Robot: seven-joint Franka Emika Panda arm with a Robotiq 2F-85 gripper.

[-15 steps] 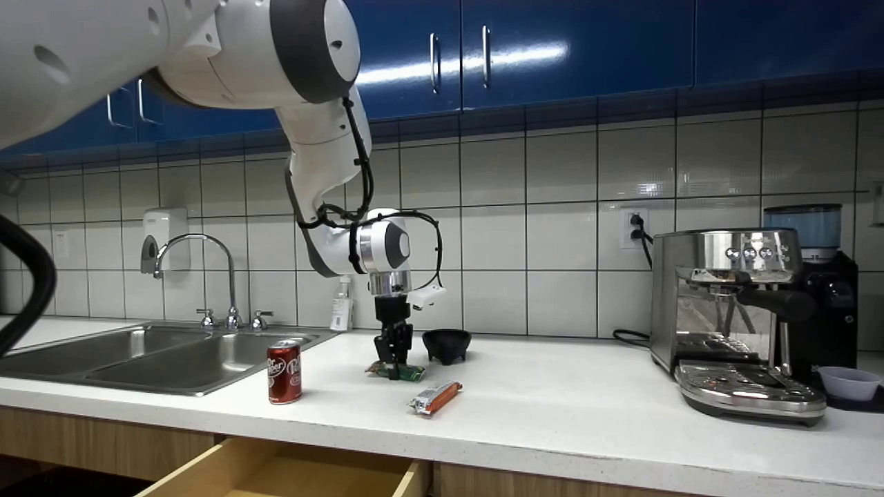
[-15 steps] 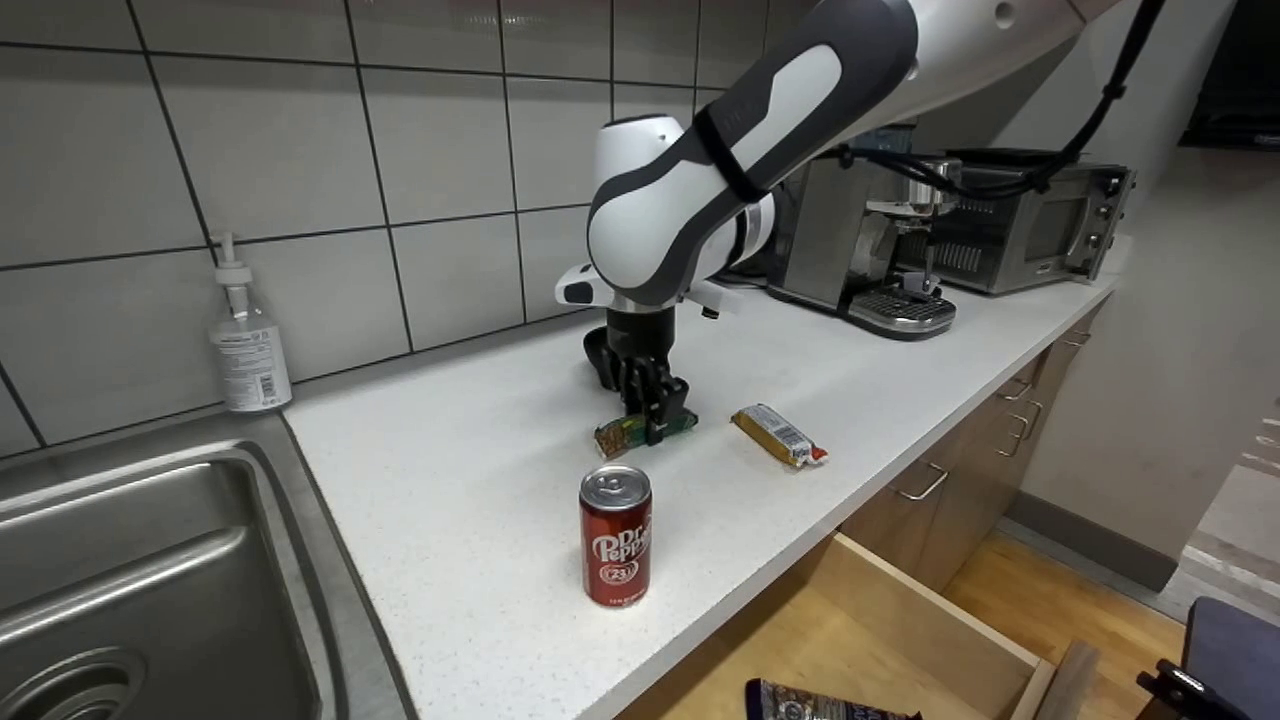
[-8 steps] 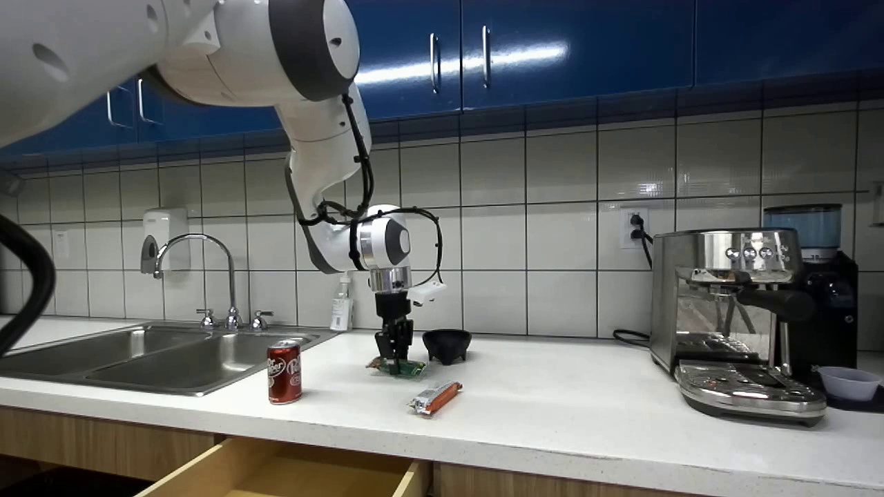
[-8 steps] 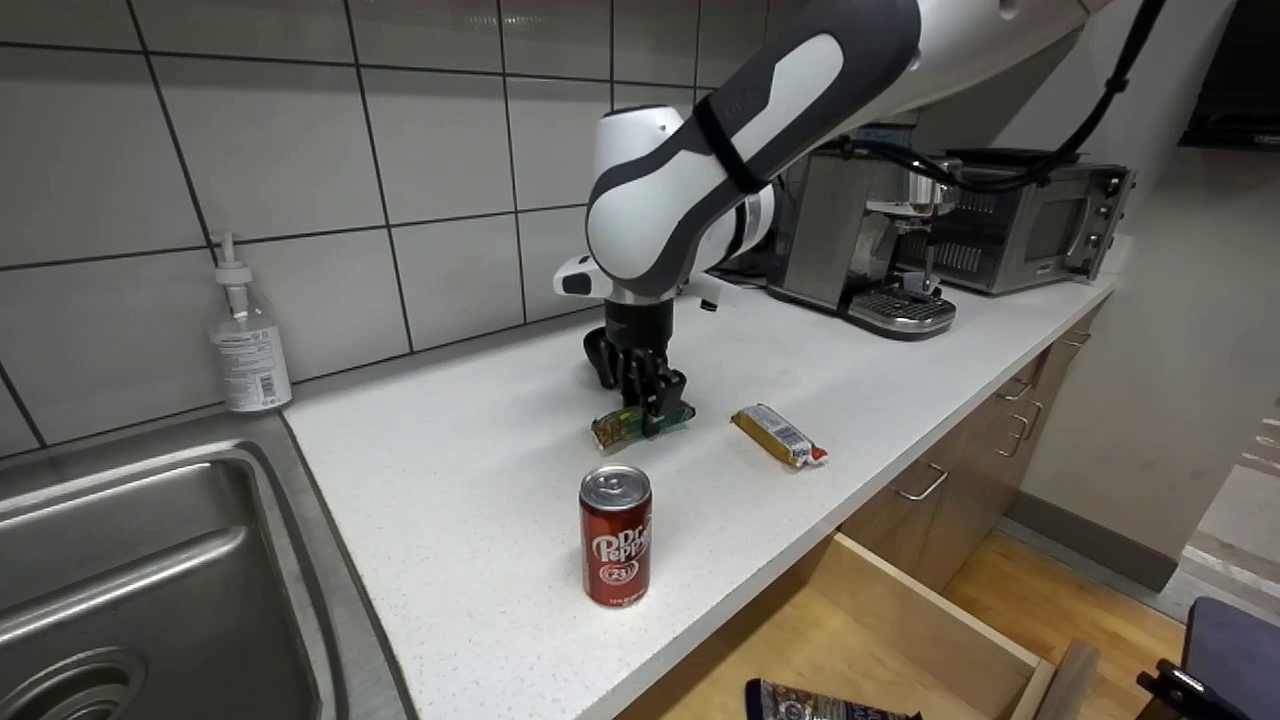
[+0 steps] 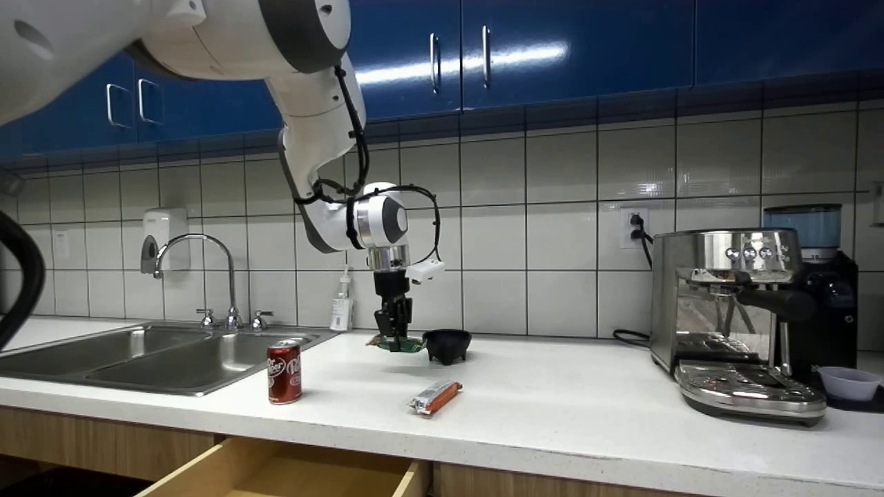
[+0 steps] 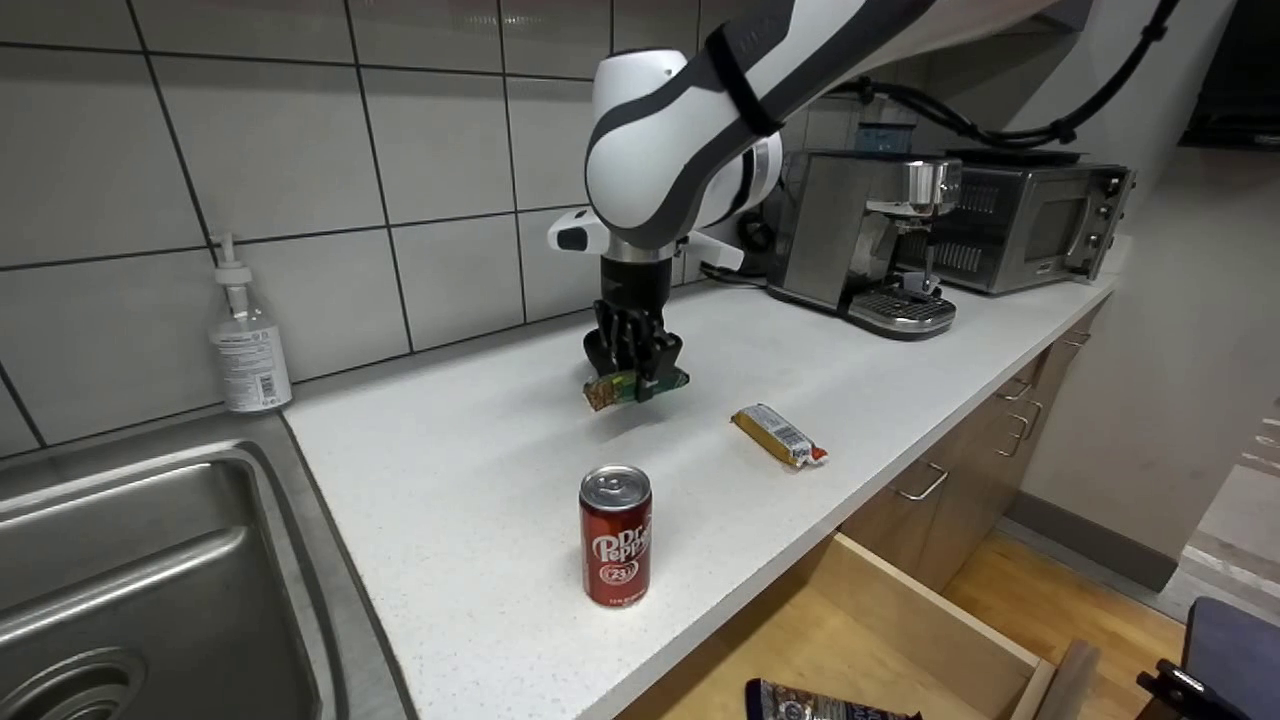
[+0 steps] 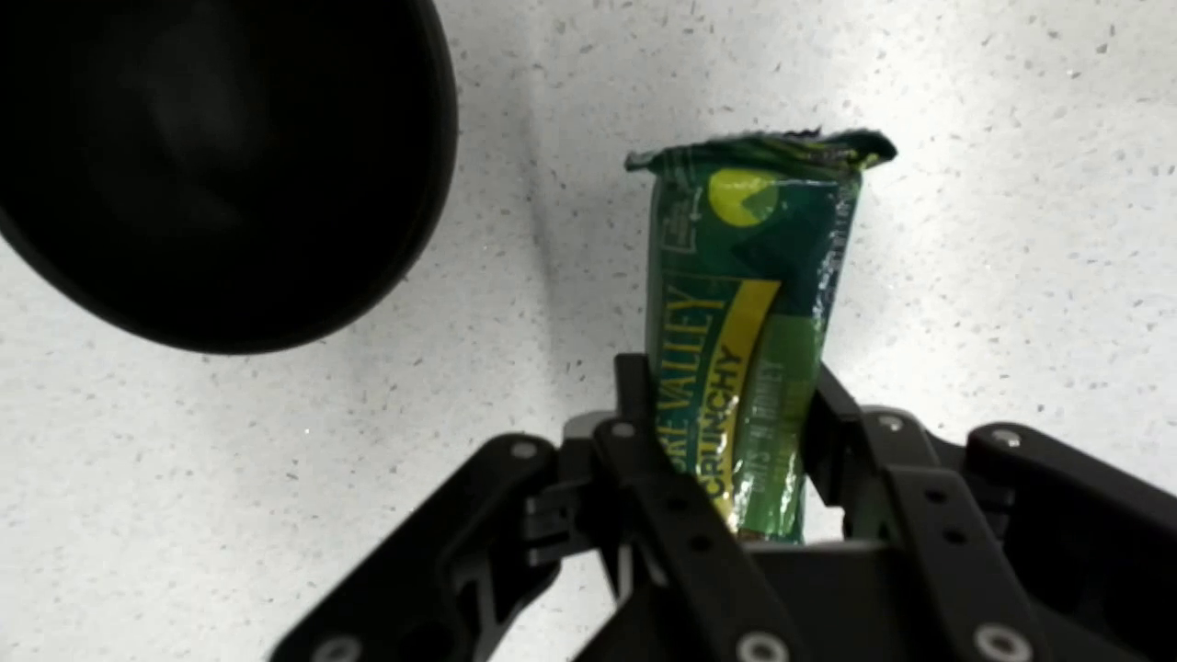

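Note:
My gripper (image 7: 726, 395) is shut on a green wrapped granola bar (image 7: 754, 239), with a finger on each long side. In both exterior views the gripper (image 5: 395, 345) (image 6: 645, 388) holds the bar (image 5: 414, 345) (image 6: 608, 390) a little above the white counter (image 5: 552, 393). The bar lies roughly level; its near end is hidden by the gripper in the wrist view. A black footed bowl (image 5: 447, 347) stands on the counter close beside the bar. The bowl's rim (image 7: 443, 138) fills the upper left of the wrist view.
A red soda can (image 5: 284, 373) (image 6: 616, 545) and an orange-and-silver wrapped bar (image 5: 436, 398) (image 6: 780, 435) are on the counter. An open drawer (image 6: 930, 600) below holds a dark packet (image 6: 815, 703). A sink (image 6: 240, 530), soap bottle (image 6: 250, 350), coffee machine (image 5: 732, 262) and microwave (image 6: 1030, 220) stand around.
The gripper has risen from the counter, carrying the green bar up with it. The bowl, can and other bar have not moved.

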